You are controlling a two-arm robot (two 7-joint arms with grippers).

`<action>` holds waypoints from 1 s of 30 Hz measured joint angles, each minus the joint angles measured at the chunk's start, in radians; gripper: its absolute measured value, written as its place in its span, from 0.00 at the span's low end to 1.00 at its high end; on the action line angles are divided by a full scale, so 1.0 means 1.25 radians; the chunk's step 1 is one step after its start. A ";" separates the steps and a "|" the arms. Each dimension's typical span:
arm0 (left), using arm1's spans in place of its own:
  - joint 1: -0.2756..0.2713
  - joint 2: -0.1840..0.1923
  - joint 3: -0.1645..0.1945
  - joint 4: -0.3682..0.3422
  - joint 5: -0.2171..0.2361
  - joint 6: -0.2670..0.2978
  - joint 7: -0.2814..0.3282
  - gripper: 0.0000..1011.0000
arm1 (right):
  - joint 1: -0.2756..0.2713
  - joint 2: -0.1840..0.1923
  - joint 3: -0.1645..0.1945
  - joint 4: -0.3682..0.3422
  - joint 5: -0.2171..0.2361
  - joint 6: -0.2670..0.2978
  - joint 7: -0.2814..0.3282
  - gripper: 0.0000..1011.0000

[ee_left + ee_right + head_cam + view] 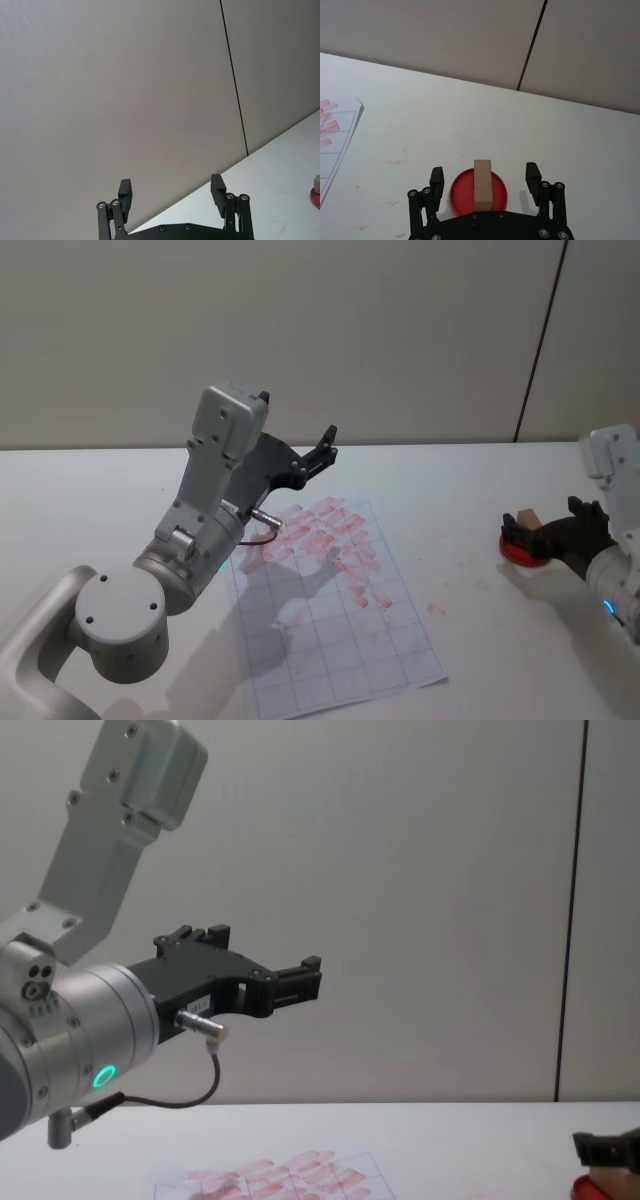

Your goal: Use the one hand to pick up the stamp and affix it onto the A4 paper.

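Paper (340,640) lies flat before you, your left gripper (171,192) raised above it, spread and empty. Your right gripper (485,181) stands wide open either side of the stamp (482,189), which rests on the red ink pad (462,196).

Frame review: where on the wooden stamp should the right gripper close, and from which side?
Take the stamp by its two long, flat side faces, above the red ink pad it rests on. Come in as the right gripper is aligned now: its open fingers flank the narrow block, so closing should pinch its width squarely. The left gripper is raised off the table.
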 joint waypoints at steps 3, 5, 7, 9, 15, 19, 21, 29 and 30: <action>0.000 0.000 0.000 0.000 0.000 0.000 0.000 0.99 | 0.002 -0.001 0.001 0.010 -0.001 0.000 0.003 0.99; 0.000 0.000 0.000 0.000 0.000 0.000 0.000 0.99 | 0.005 -0.002 0.001 0.021 -0.003 -0.001 0.008 0.99; 0.000 0.000 0.000 0.000 0.000 0.000 0.000 0.99 | 0.008 -0.003 0.002 0.030 -0.004 -0.002 0.011 0.99; 0.000 0.000 0.000 0.000 0.000 0.000 0.000 0.99 | 0.009 -0.004 0.002 0.035 -0.006 -0.004 0.014 0.98; 0.000 0.000 0.000 0.000 0.000 0.000 0.000 0.99 | 0.018 -0.007 0.003 0.058 -0.010 -0.012 0.020 0.84; 0.000 0.000 0.000 0.000 0.000 0.000 0.000 0.99 | 0.025 -0.010 0.003 0.073 -0.012 -0.017 0.023 0.75; 0.000 0.000 0.000 0.000 0.000 0.000 0.000 0.99 | 0.027 -0.011 0.003 0.077 -0.013 -0.018 0.024 0.70; 0.000 0.000 0.000 0.000 0.000 0.000 0.000 0.99 | 0.037 -0.016 0.004 0.096 -0.017 -0.024 0.027 0.45; 0.000 0.000 0.000 0.000 0.000 0.000 0.000 0.99 | 0.038 -0.017 0.004 0.099 -0.017 -0.024 0.027 0.42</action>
